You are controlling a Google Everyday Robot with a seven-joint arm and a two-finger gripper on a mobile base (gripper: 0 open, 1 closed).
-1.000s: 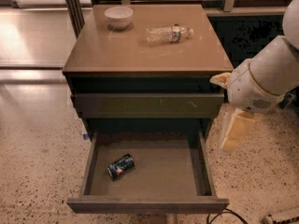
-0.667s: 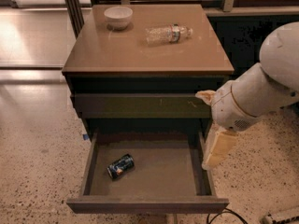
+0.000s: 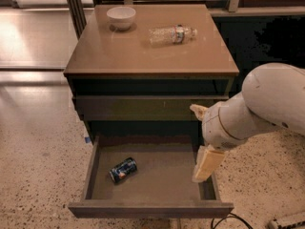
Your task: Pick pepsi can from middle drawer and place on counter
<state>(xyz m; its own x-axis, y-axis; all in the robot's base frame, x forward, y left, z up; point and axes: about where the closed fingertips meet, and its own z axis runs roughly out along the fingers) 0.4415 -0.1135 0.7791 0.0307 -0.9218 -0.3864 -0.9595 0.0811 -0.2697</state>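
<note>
Inside the middle drawer (image 3: 157,178): the pepsi can (image 3: 123,170) lies on its side on the bare floor, at about 8 o'clock from the floor's middle, its silvery end turned toward 8 o'clock — touching neither wall.
Middle drawer: pulled fully out from the dark cabinet, with its plain front edge nearest the camera.
Gripper (image 3: 195,143): at the drawer's 3 o'clock side, over the right wall and well apart from the can.
Jaws: open — the two cream fingers (image 3: 207,162) are splayed, one tip up by the closed drawer front (image 3: 143,107) and the other down inside the drawer's right edge, with nothing held between them.
Arm (image 3: 267,104): white and rounded, coming in from 3 o'clock.
Counter (image 3: 143,56): glossy tan top, above the closed drawer front.
White bowl (image 3: 121,17): upright at the counter's 11 o'clock corner.
Clear plastic bottle (image 3: 172,34): lying on its side at about 3 o'clock on the counter, cap toward 3 o'clock, apart from the bowl.
</note>
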